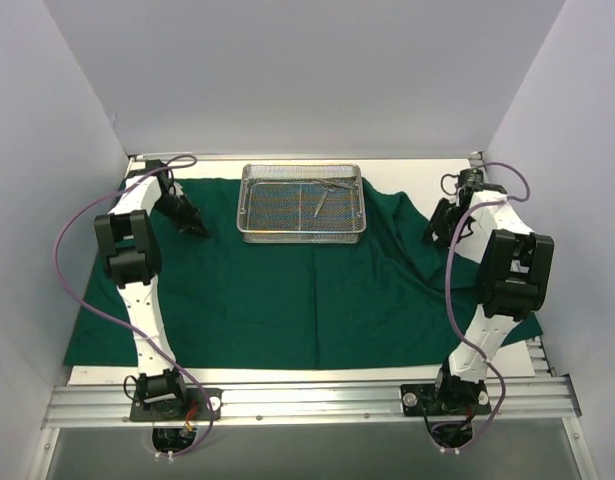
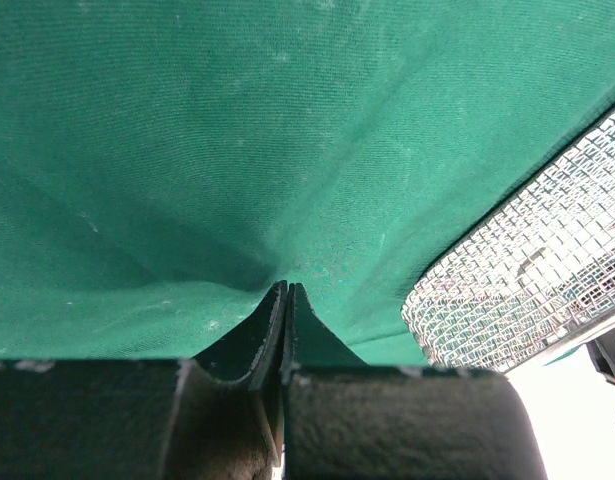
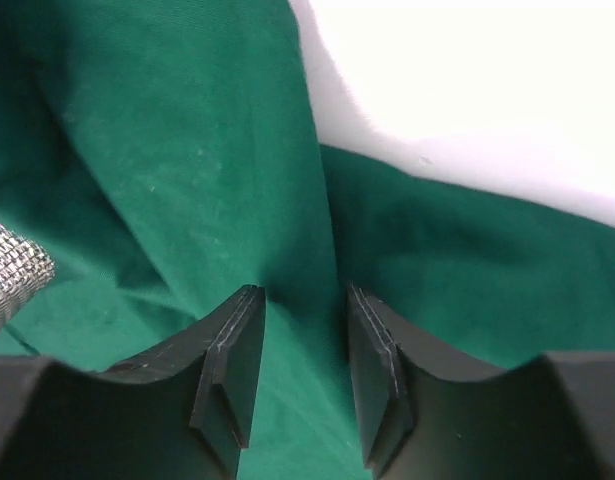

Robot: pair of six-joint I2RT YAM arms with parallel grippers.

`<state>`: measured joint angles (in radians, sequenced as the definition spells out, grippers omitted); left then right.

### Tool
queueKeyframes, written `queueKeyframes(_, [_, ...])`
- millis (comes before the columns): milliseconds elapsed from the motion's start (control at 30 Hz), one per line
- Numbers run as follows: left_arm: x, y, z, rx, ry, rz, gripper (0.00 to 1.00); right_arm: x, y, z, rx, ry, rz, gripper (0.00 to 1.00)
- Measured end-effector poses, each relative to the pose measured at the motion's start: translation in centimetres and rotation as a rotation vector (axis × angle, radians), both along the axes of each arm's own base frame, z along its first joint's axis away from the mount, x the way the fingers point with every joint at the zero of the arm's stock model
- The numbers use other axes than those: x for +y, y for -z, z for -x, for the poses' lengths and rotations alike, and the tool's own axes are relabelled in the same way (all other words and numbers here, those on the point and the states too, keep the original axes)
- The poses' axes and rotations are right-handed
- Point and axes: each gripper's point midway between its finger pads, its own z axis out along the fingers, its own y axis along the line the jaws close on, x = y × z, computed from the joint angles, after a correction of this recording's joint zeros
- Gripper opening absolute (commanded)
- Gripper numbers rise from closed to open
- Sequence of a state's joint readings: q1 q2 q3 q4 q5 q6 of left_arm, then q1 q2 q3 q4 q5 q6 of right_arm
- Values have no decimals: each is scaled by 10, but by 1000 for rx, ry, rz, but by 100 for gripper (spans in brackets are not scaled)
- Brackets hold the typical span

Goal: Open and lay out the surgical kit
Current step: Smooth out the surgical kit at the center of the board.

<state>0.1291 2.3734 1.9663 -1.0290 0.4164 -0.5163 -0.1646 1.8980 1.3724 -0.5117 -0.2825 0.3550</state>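
The dark green cloth (image 1: 287, 295) lies spread over the table, rumpled into folds at its right side. On its far middle stands the silver wire-mesh tray (image 1: 302, 237) with thin metal instruments (image 1: 322, 197) inside. My left gripper (image 1: 199, 230) is down on the cloth just left of the tray. Its jaws are shut at the tips (image 2: 287, 285), and creases in the cloth (image 2: 237, 150) run in to them. The tray's mesh corner (image 2: 527, 280) shows to the right. My right gripper (image 1: 434, 235) stands open (image 3: 305, 292) astride a raised fold of cloth (image 3: 287, 200) at the right edge.
White enclosure walls (image 1: 307, 70) close in the back and both sides. Bare white tabletop (image 3: 467, 80) shows beyond the cloth's right edge. The tray's mesh edge (image 3: 12, 270) sits at the left of the right wrist view. An aluminium rail (image 1: 307, 400) carries both arm bases.
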Motion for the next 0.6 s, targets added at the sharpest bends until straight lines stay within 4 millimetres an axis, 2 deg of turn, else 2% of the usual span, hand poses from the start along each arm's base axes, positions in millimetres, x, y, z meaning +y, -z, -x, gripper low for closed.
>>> queueKeyframes(67, [0, 0, 0, 0, 0, 2, 2, -4, -9, -1, -15, -1, 22, 22])
queueKeyframes(100, [0, 0, 0, 0, 0, 3, 2, -6, -13, -4, -22, 2, 33, 9])
queueKeyframes(167, [-1, 0, 0, 0, 0, 4, 2, -10, -22, -12, -46, 3, 54, 0])
queueKeyframes(300, [-1, 0, 0, 0, 0, 3, 2, -23, -38, -28, -85, 33, 132, 0])
queueKeyframes(367, [-1, 0, 0, -1, 0, 3, 2, -37, -45, -43, -101, 73, 209, 0])
queueKeyframes(500, [-2, 0, 0, -2, 5, 3, 2, -83, -59, -100, -183, 184, 458, 0])
queueKeyframes(600, [-4, 1, 0, -2, 9, 3, 2, -120, -60, -142, -227, 256, 631, 0])
